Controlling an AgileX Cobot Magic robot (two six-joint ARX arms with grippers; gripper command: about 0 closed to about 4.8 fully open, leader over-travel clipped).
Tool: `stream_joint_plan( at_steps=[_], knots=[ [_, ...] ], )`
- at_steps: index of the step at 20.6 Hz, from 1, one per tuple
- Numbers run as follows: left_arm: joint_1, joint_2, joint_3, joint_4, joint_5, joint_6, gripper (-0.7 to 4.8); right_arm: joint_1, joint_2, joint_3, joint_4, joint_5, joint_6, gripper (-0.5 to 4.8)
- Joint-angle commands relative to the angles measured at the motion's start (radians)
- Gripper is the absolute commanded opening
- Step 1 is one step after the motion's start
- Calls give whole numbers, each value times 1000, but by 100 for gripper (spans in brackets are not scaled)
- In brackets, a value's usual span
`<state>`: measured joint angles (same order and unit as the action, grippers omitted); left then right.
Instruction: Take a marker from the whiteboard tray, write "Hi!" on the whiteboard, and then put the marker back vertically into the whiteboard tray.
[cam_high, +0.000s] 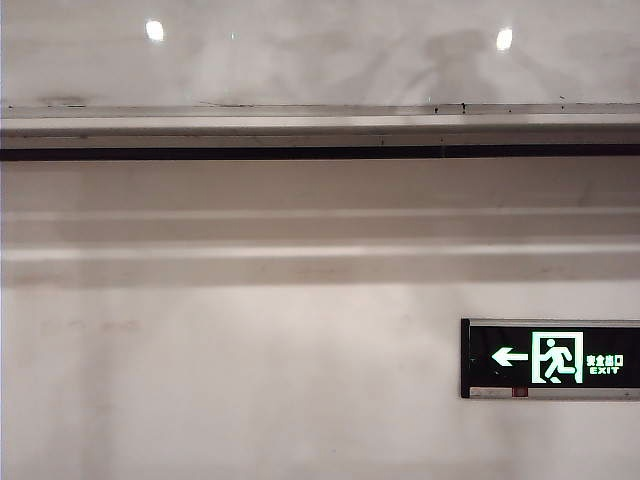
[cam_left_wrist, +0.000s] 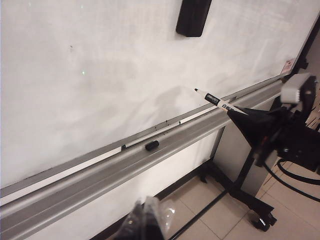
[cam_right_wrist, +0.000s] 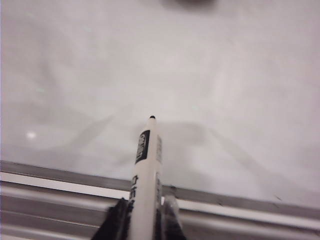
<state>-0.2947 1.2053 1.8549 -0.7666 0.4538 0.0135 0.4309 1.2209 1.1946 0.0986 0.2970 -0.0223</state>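
Glossy white, the whiteboard (cam_left_wrist: 100, 65) is filling most of what we are seeing, with faint grey smudges across it and two round light reflections showing in the exterior view. Along its lower edge the whiteboard tray (cam_left_wrist: 100, 172) is running as a long silver-grey metal ledge, and in the exterior view a thin dark strip is sitting just beneath it. Lower on the matte wall an exit sign (cam_high: 550, 358) is glowing green on black.

We are seeing the right gripper (cam_right_wrist: 143, 220) clamped on the marker (cam_right_wrist: 145, 170); its dark fingers (cam_right_wrist: 116, 220) are pressing the white barrel from both sides. The marker is uncapped, its small black tip pointing toward the whiteboard, just above the tray's line; whether the tip is touching the panel we cannot tell. In the left wrist view the same right gripper is reaching in from the side as a black cone, holding the marker out at a slant over the tray.

On the tray a pale strip is running along the ledge, and a small black cap (cam_left_wrist: 152, 145) is lying just beside it. A black eraser (cam_left_wrist: 193, 17) is sticking to the board higher up.

The left gripper (cam_left_wrist: 145, 222) is hanging below the tray (only a blurred dark shape at the frame's edge), and it is shut.
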Motion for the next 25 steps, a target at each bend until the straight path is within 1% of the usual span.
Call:
stream_joint_plan(
  at_steps=[1,6,9,11,14,17,19,20,22,23,25],
  knots=[
    [0,-3,6,21,7,0,-6,0,-26,7,38,-116,3,21],
    [0,-3,6,21,7,-2,-6,1,-30,53,40,-253,5,21],
    [0,-3,6,21,7,-3,-6,3,-29,128,7,-274,50,21],
    [0,-3,6,22,7,-3,-6,3,-29,205,-62,-274,50,21],
    [0,0,6,46,-11,13,-6,11,-26,306,-122,-270,49,20],
    [0,1,6,113,-13,12,-6,11,-2,414,-203,-270,50,18],
    [0,0,6,167,-17,12,-6,11,25,477,-237,-270,50,-2],
    [0,-1,6,180,-29,11,-6,13,37,496,-237,-270,50,-2],
    [0,-3,6,204,-120,8,-6,43,75,548,-236,-251,50,-2],
    [0,-3,6,204,-203,-10,-6,63,105,584,-236,-230,49,-2],
    [0,-3,6,202,-296,-18,-6,89,151,639,-235,-220,48,-2]
  ],
)
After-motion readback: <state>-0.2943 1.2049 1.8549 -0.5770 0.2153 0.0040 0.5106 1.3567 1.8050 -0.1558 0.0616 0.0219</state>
